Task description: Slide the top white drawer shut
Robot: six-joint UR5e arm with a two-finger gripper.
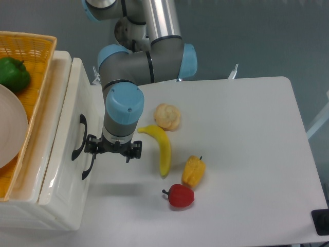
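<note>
The top white drawer (78,98) sits at the left, and its glossy front panel faces the table. Its black curved handle (79,135) is on that panel. The panel stands a little out from the cabinet body, with a narrow gap behind it. A second black handle (88,169), on the lower drawer front, shows just below and to the right. My gripper (113,150) points down at a slight tilt right beside the drawer front, level with the handles. Its left side is at or touching the lower handle. The fingers show below the blue wrist, and the jaws stand wide open.
A yellow woven basket (41,56) on top of the cabinet holds a green pepper (13,73) and a white plate (10,128). On the table lie a banana (162,146), a bread roll (167,116), a yellow pepper (194,171) and a red pepper (180,196).
</note>
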